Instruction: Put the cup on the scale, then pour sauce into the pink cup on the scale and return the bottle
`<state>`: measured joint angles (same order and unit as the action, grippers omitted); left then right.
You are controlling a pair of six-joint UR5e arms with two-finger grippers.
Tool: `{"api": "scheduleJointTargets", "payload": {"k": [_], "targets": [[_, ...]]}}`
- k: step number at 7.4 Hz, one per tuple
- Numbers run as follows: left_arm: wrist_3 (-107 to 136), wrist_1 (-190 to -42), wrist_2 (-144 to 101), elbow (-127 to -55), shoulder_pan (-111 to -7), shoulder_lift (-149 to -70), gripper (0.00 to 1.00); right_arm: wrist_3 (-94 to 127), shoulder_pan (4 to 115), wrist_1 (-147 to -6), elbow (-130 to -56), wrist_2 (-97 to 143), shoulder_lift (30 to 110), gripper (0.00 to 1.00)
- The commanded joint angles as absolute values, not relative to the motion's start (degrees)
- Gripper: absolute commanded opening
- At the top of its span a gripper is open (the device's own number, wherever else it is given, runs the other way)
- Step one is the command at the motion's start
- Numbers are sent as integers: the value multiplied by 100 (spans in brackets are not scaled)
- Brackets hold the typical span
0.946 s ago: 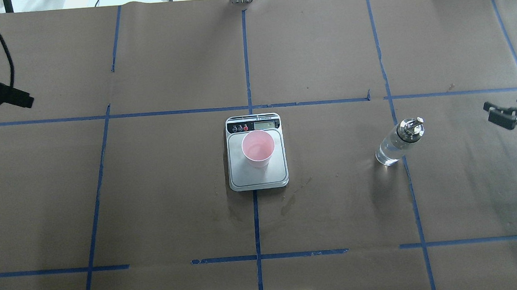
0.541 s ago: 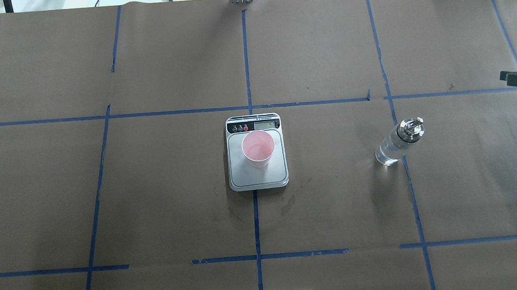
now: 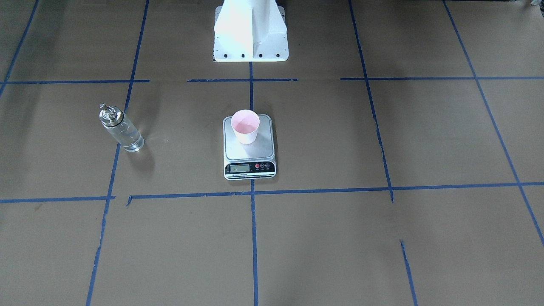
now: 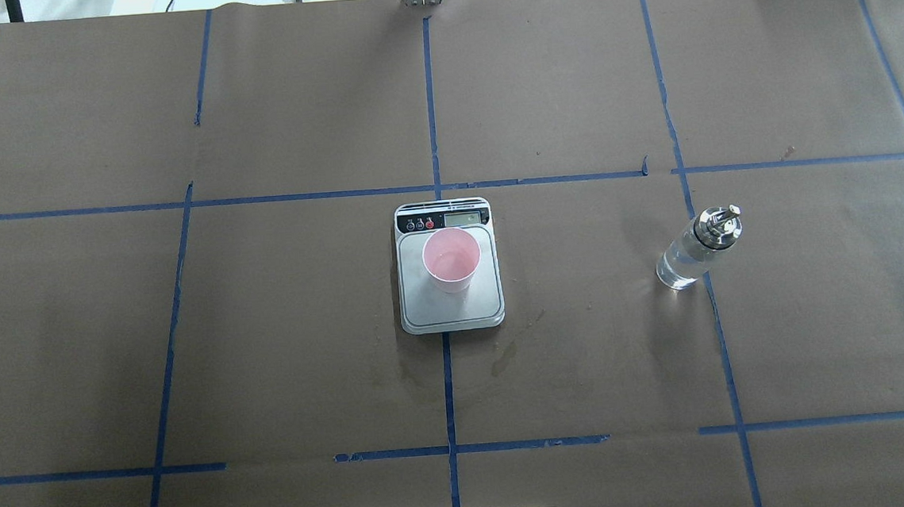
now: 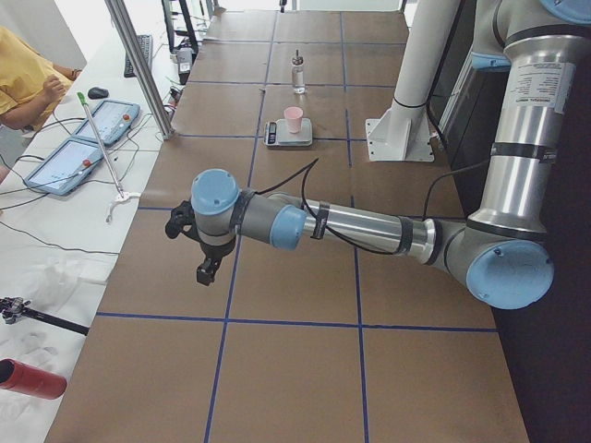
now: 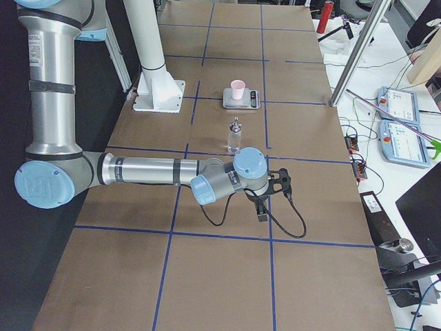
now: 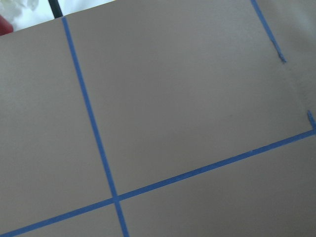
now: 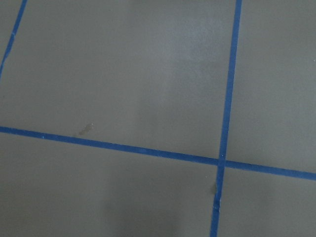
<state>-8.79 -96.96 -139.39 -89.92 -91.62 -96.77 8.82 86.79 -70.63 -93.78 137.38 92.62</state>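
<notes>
My left gripper (image 5: 205, 273) and right gripper (image 6: 262, 211) show only in the side views, so I cannot tell whether they are parted or closed. The sauce (image 4: 680, 265) is hardly visible in the clear bottle (image 4: 697, 248), which stands upright, long axis vertical, at 3 o'clock from the scale (image 4: 452, 311). Its spout (image 4: 730, 212) perhaps faces 2 o'clock. The pink cup (image 4: 451, 260) stands on the scale, toward 12 o'clock.

I'm seeing the left arm (image 5: 369, 224) showing silver tubes, grey joint housings and pale blue round caps (image 5: 214, 192), with a black cable (image 5: 443, 180) trailing along it. The right arm (image 6: 145, 169) is wearing the same colours. The white pedestal (image 3: 250, 34) is showing dark screws (image 3: 243, 55).
</notes>
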Motion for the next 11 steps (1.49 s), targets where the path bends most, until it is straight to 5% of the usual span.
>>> {"api": "scheduleJointTargets", "payload": {"k": [1, 5, 11], "targets": [[-908, -9501, -13688, -8526, -9308, -9668, 100, -218, 8895, -8599, -9780, 13537, 9263, 100], [-852, -9131, -13641, -9385, -9527, -8809, 100, -133, 8895, -8895, -10273, 13395, 9930, 100], [-826, -9211, -13632, -9730, -9527, -8562, 100, 17, 8780, -8877, -10266, 13254, 9940, 100]]}}
